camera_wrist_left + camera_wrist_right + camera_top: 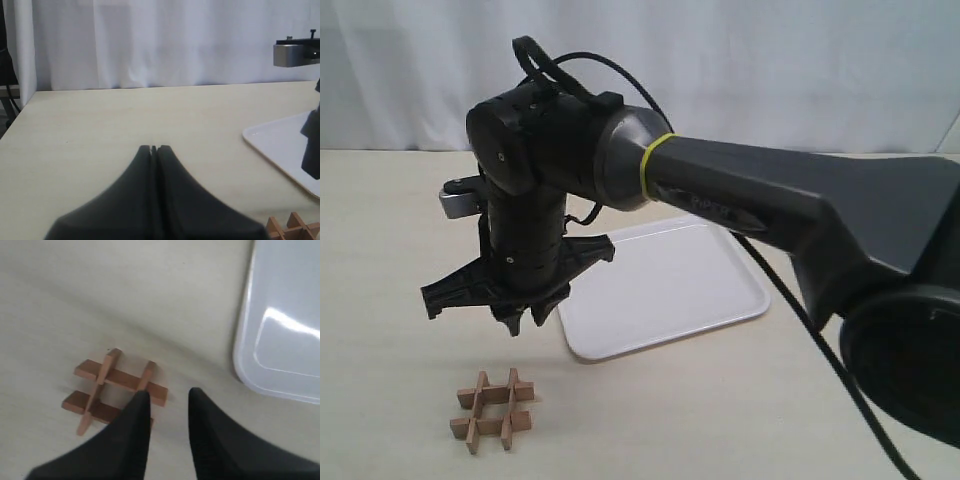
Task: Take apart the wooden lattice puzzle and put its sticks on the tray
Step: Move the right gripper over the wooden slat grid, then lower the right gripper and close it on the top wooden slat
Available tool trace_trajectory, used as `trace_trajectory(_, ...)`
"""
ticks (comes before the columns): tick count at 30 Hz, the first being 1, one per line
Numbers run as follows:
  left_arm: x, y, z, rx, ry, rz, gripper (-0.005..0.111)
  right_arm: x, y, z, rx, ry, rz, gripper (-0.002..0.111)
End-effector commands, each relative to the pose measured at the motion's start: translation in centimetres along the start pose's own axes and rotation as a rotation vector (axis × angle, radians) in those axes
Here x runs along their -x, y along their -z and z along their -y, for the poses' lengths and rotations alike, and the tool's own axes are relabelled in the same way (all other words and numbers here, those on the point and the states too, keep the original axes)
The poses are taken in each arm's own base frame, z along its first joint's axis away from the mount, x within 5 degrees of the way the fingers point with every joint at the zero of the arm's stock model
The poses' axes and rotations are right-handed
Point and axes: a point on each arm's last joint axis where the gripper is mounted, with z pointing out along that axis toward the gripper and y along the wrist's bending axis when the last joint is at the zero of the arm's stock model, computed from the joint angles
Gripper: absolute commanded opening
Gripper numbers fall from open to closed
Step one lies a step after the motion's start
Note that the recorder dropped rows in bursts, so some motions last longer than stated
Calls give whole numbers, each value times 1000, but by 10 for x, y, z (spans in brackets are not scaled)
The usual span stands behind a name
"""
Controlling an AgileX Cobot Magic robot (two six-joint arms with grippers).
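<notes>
Wooden lattice puzzle: lying assembled and flat on the counter, well away from its far edge, apart from the tray.
Tray: sitting closer to that far edge.
Right hand: hovering just over the puzzle, pointing down, jaws narrowly parted, gripping nothing.
Left hand: hanging closed, holding nothing.

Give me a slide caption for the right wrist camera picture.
Right gripper, jaws partly open, hovers over the intact wooden lattice puzzle on the table, white tray alongside.
</notes>
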Motion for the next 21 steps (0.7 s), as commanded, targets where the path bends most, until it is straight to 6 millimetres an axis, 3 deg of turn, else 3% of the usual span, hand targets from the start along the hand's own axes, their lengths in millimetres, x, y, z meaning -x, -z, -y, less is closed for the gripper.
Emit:
trace_trajectory(1,0,0,1,-10,-1,9,0,2,-13,-5,38,-77,-41,38)
trace_trajectory(15,0,0,1,-10,-1,9,0,2,-48,-5,11,-100,-81,40)
trace_trajectory(21,0,0,1,-10,-1,9,0,4,-53,-5,19,-114,-61,40)
